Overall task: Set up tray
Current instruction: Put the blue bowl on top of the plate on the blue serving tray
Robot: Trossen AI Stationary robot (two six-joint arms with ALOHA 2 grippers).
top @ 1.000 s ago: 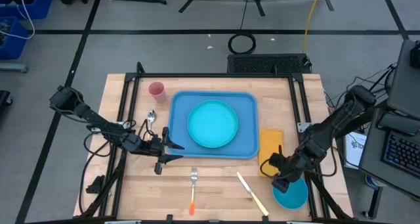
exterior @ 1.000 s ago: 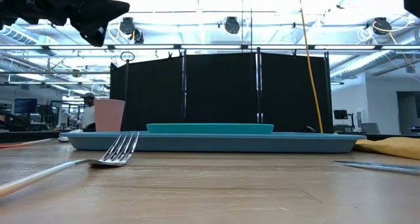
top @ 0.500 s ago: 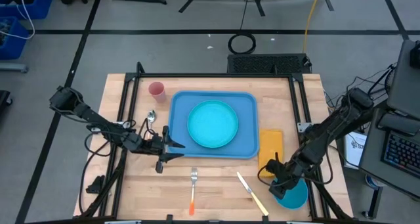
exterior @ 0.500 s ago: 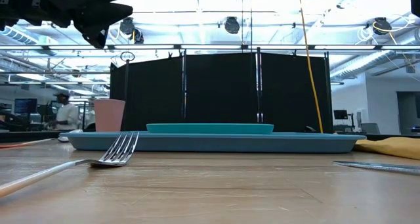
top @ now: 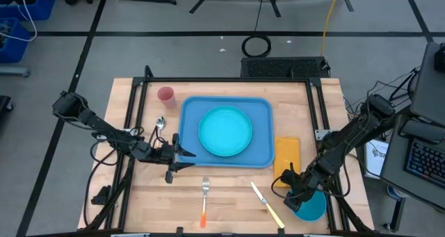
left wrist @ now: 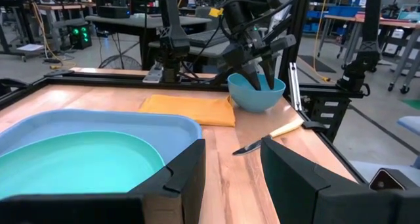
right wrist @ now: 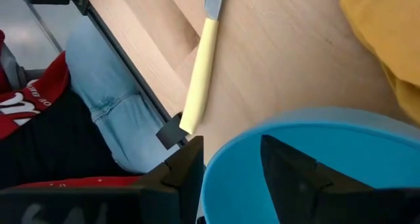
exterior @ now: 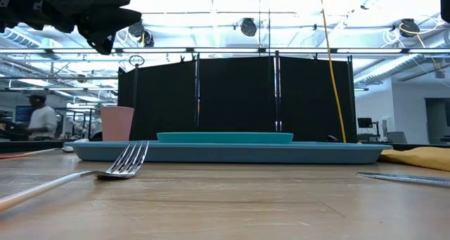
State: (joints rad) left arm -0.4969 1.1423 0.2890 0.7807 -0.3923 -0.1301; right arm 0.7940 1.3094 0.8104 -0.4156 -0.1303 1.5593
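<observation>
One teal plate (top: 225, 130) lies alone in the light-blue tray (top: 189, 141), which sits at the centre of the tabletop (top: 229, 195). At about four o'clock from the tray, a blue bowl (top: 311, 208) stands at the tabletop's edge, nothing visible inside; the right tool (top: 295, 192) straddles its rim, one finger in, one out. The left tool (top: 182, 159) hovers at the tray's eight o'clock corner, fingers parted, grasping nothing.
</observation>
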